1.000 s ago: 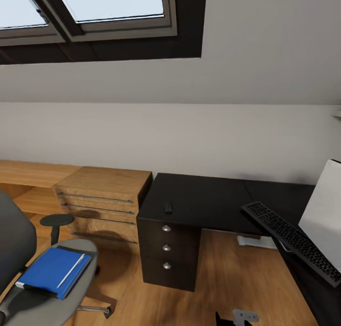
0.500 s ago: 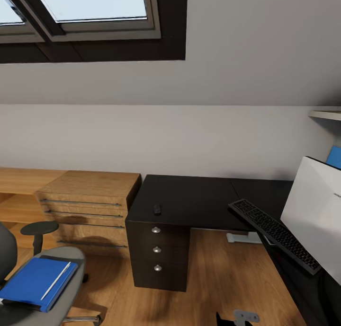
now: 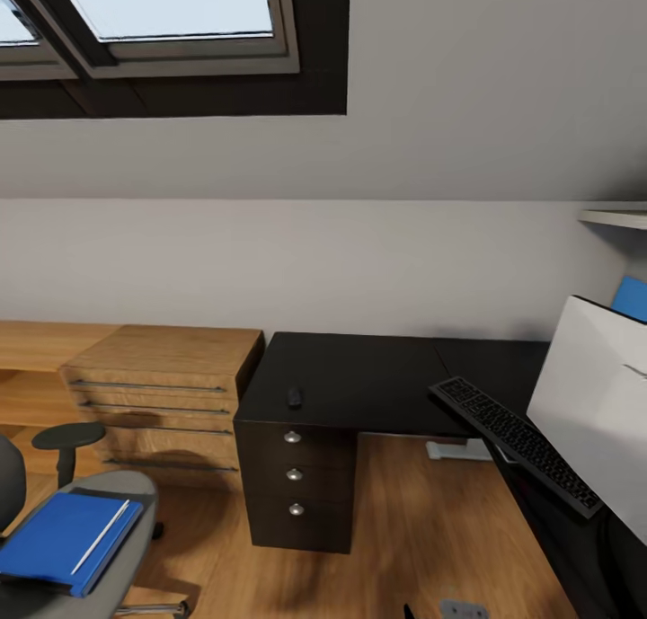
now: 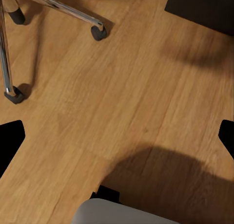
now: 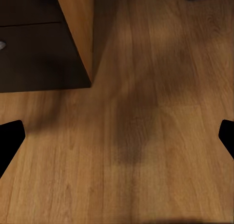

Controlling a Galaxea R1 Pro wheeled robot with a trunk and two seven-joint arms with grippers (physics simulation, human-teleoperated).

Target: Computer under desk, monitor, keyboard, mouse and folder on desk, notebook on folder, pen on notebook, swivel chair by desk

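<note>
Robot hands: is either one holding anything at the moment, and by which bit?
Nothing is held. Both wrist views show the left gripper and right gripper spread wide open over bare wooden floor.

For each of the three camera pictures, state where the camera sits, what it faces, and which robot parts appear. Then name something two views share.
Head view: on the head, facing the desk with keyboard, monitor, mouse; swivel chair holds folder.
Left wrist view: faces the floor; left tool fingertips at the edges.
Right wrist view: faces floor beside the drawer unit; right tool fingertips at the edges.
Shared: both wrist views show the floor.
</note>
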